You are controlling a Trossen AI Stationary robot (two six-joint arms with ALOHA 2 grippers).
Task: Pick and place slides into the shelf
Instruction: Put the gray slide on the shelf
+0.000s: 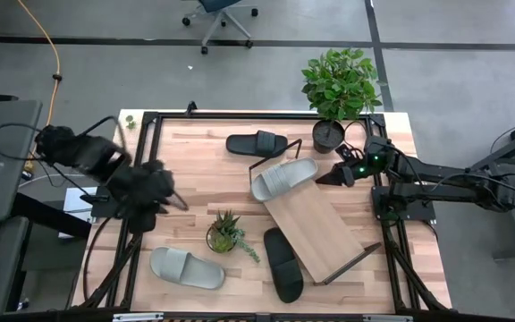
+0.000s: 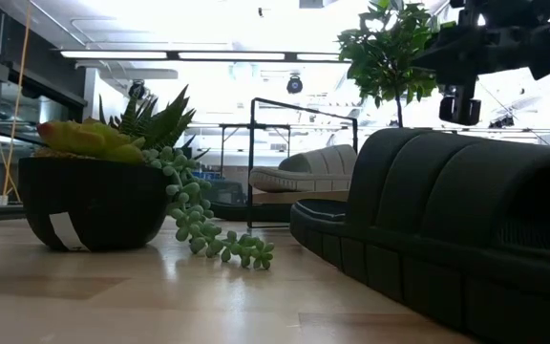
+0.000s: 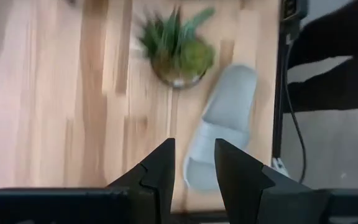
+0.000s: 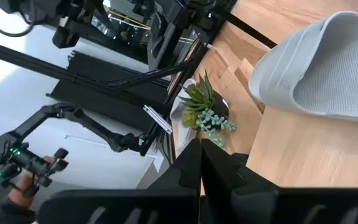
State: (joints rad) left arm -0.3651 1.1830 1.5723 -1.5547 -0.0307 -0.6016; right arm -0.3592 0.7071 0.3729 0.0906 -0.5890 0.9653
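One light grey slide (image 1: 284,177) lies sole-down on the far end of the slanted shelf (image 1: 316,228). It also shows in the right wrist view (image 4: 328,68) and the low view (image 2: 308,170). A second grey slide (image 1: 186,268) lies flat near the table's near-left corner. One black slide (image 1: 257,143) lies at the far side. Another black slide (image 1: 282,264) lies beside the shelf's near end. My left gripper (image 3: 194,177) hovers open above the left half of the table, pointing steeply down, with the near-left grey slide (image 3: 219,130) below it. My right gripper (image 4: 201,152) is shut, just right of the slide on the shelf, clear of it.
A succulent in a dark pot (image 1: 226,234) stands between the near-left grey slide and the shelf. A tall potted plant (image 1: 340,89) stands at the far right corner. A black frame (image 1: 150,116) rims the table. A person's hand (image 4: 23,171) shows beyond the table.
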